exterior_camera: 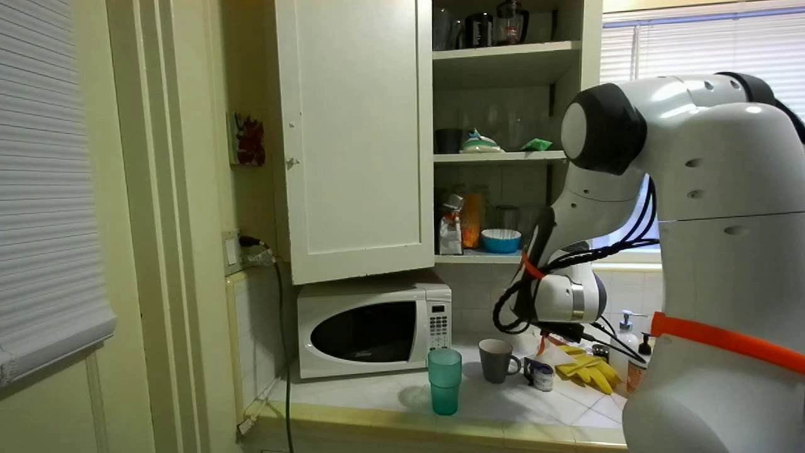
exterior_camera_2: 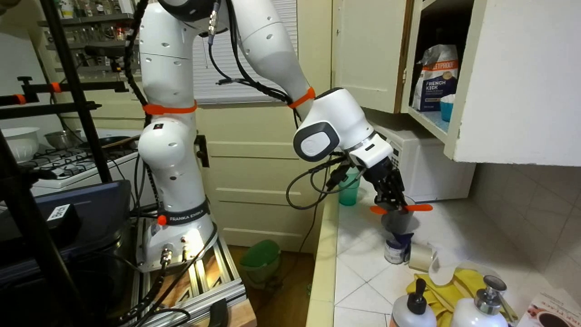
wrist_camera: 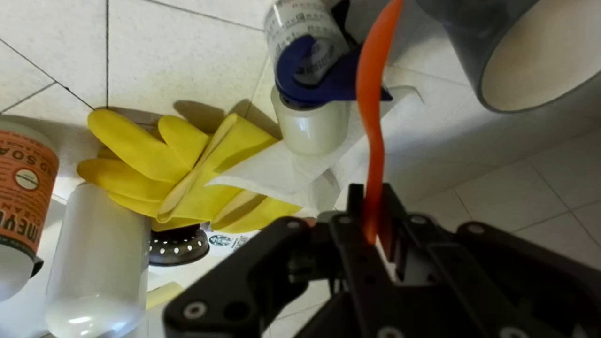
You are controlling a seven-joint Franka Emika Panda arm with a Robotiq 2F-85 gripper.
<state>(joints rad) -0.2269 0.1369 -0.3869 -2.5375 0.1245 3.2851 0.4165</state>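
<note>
Orange utensil (wrist_camera: 370, 98): probably handling as light, fairly stiff and slightly slick, seemingly calling for a mid-length hold, being pinched in the narrow pincer (wrist_camera: 372, 206).

the utensil (wrist_camera: 371, 110) looks smooth plastic, the pincer (wrist_camera: 373, 206) matt, the gloves (wrist_camera: 162, 164) rubbery.

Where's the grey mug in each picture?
In an exterior view: grey mug, low, right of centre, left of the yellow gloves.
In an exterior view: grey mug, right of centre, partly hidden by the pincer; yellow gloves below.
In the wrist view: grey mug, top right, cut off by the edge; yellow gloves left.
Shared landmark: yellow gloves, in all three.
</note>
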